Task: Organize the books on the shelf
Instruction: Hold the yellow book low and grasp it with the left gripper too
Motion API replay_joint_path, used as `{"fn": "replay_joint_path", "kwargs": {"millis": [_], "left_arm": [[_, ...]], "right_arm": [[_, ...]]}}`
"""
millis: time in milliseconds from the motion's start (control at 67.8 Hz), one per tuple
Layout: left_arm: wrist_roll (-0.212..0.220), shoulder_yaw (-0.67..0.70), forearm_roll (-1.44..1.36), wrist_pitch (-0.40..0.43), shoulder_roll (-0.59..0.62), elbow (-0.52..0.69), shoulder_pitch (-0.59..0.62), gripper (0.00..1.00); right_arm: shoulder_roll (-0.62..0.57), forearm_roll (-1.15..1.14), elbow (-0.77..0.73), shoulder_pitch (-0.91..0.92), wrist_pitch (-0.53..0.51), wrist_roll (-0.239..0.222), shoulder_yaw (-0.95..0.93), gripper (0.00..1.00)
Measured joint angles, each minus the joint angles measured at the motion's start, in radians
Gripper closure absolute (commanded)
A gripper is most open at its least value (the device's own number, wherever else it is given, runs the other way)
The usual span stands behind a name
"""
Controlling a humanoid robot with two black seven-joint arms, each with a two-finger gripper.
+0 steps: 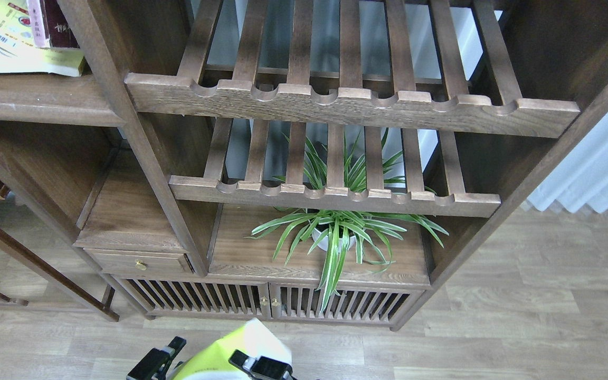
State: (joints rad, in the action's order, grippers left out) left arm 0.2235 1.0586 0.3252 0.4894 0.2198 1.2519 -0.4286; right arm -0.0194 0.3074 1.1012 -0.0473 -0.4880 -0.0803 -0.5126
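both grippers at bottom edge against yellow-green book (230, 353): left gripper (159, 361), right gripper (254, 365), grip unclear; two books (24, 37) on shelf (35, 97).

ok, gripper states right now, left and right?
Left gripper: at the yellow-green book's left edge, jaws unclear, cannot tell.
Right gripper: on the book's right side, grip cannot be told.

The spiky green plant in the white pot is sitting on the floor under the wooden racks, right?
Not quite. The head view shows the spiky green plant in its white pot under the wooden racks, but it sits on the brown cabinet top, not on the floor.
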Motion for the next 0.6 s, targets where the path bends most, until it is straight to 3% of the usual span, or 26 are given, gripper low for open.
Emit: {"fn": "replay_joint_path", "kwargs": {"millis": [236,605], "left_arm": [[-0.037,0.014,0.012,-0.001,0.001,0.005,0.012,0.18],[-0.052,0.010,0.012,-0.001,-0.014,0.015,0.028,0.18]], "right_arm": [[-0.006,-0.009,-0.001,-0.008,-0.001,-0.015,0.005,0.94],[-0.012,-0.013,0.004,-0.013,-0.001,-0.029,0.008,0.94]]}}
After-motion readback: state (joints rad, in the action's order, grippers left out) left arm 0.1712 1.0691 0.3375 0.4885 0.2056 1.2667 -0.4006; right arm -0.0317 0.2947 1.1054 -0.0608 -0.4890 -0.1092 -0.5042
